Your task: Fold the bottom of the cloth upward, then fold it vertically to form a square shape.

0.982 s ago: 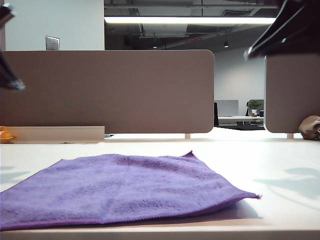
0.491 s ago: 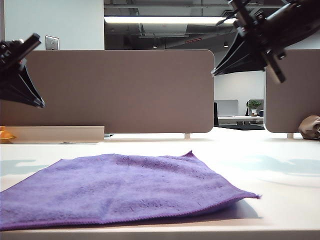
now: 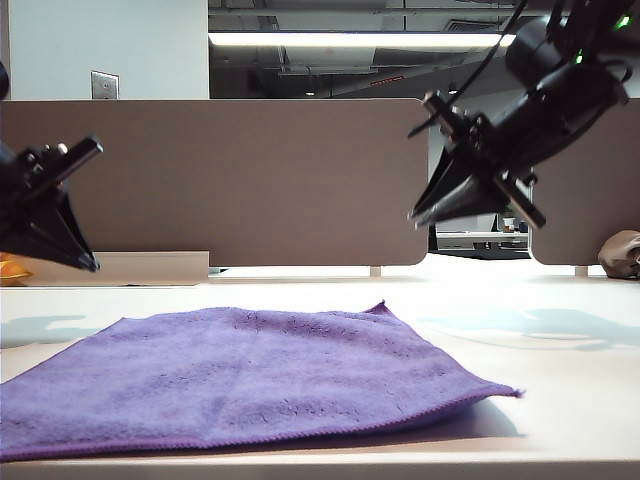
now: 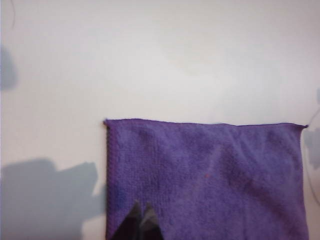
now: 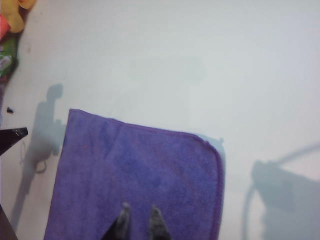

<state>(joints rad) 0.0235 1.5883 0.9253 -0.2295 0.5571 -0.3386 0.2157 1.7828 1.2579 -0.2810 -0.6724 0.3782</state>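
The purple cloth (image 3: 250,375) lies spread flat on the white table, with its hem along the front edge. My left gripper (image 3: 88,262) hangs above the cloth's left side, pointing down, and it is shut and empty. From the left wrist, its tips (image 4: 142,209) sit over the cloth (image 4: 210,175) close to a side hem. My right gripper (image 3: 414,217) hovers high over the cloth's far right corner. In the right wrist view its fingers (image 5: 140,209) stand slightly apart over the cloth (image 5: 140,170), with nothing between them.
A brownish-grey lump (image 3: 620,254) sits at the far right of the table. Beige partition panels (image 3: 230,180) stand behind the table. An orange object (image 3: 12,270) lies at the far left, and colourful items (image 5: 10,20) lie beyond the cloth's corner.
Both arms have come down from the top of the exterior view toward the cloth. The right gripper's fingers now show a small gap.
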